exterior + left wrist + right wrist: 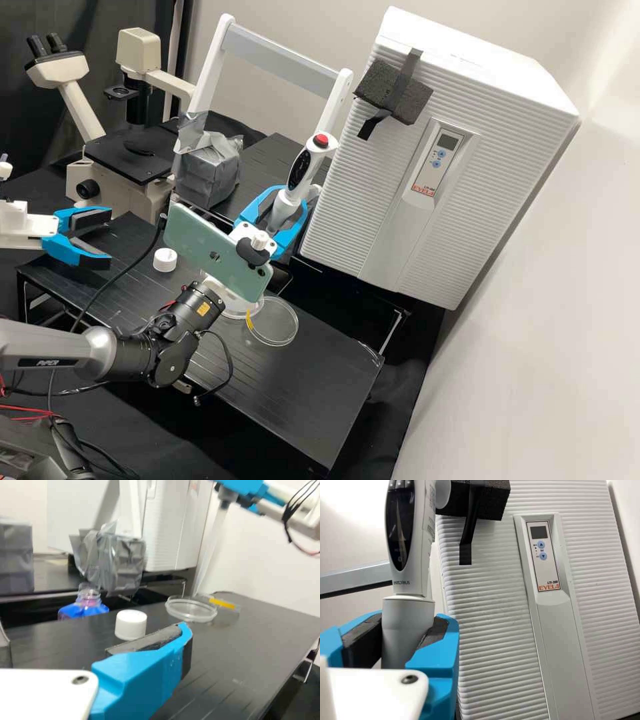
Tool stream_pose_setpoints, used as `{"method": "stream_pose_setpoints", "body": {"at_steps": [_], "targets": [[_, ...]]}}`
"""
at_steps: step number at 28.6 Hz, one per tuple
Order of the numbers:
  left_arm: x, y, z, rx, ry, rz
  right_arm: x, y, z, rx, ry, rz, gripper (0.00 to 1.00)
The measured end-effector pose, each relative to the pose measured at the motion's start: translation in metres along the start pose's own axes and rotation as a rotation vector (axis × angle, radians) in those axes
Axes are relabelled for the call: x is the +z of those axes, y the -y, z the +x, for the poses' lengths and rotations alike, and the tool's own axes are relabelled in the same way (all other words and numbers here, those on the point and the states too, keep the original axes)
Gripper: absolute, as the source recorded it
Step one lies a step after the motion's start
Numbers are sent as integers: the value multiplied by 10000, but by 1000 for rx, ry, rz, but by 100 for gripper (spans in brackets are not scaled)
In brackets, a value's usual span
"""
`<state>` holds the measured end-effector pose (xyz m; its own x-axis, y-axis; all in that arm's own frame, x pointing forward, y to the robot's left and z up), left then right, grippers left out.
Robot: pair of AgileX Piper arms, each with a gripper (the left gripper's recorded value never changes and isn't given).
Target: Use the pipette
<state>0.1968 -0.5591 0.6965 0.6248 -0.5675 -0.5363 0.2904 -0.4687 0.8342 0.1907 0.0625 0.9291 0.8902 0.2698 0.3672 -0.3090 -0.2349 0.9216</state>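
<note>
Holding 1 pipette (pixel 300 175); 1 dish (pixel 275 321), 1 cap (pixel 165 259).

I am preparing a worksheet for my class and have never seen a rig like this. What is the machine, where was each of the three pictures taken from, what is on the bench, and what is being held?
These are two robot arms working at a black bench. The high view comes from a fixed camera looking down on the bench. The other two pictures come from a camera on each arm's wrist. The right gripper, with its two blue fingers, is shut on a pipette and holds it roughly upright beside a white cabinet. The right wrist view shows that grip close up. The left gripper is open and holds nothing. On the bench are a clear petri dish and a white cap. The left wrist view also shows a small bottle of pink liquid with a blue label.
</note>
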Motion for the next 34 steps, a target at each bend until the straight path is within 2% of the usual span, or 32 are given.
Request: {"method": "stream_pose_setpoints", "body": {"at_steps": [8, 11, 14, 17, 19, 22, 24, 26, 29, 32, 34], "targets": [[28, -29, -8, 11, 10, 4, 10, 3, 3, -1, 2, 2, 0], [1, -51, -8, 20, 0, 6, 6, 11, 5, -4, 0, 3, 0], [-48, -120, -4, 49, -22, 8, -1, 24, 8, -10, -4, 7, 0], [-77, -262, -3, 109, -40, 16, -17, 53, 13, -23, -13, 15, 0], [-103, -390, -21, 160, -55, 27, -53, 97, 32, -44, -31, 27, 0], [-134, -526, -35, 210, -68, 44, -122, 145, 50, -67, -64, 41, 0], [-177, -615, -51, 243, -85, 56, -188, 181, 81, -86, -96, 39, 0], [-202, -656, -63, 256, -97, 62, -242, 210, 120, -98, -114, 25, 0], [-237, -709, -76, 275, -111, 68, -424, 257, 338, -103, -96, 0, 0], [-261, -734, -77, 282, -120, 65, -686, 313, 715, -92, -84, -12, 0], [-270, -741, -79, 284, -123, 66, -872, 357, 940, -95, -92, -16, 0]]}}
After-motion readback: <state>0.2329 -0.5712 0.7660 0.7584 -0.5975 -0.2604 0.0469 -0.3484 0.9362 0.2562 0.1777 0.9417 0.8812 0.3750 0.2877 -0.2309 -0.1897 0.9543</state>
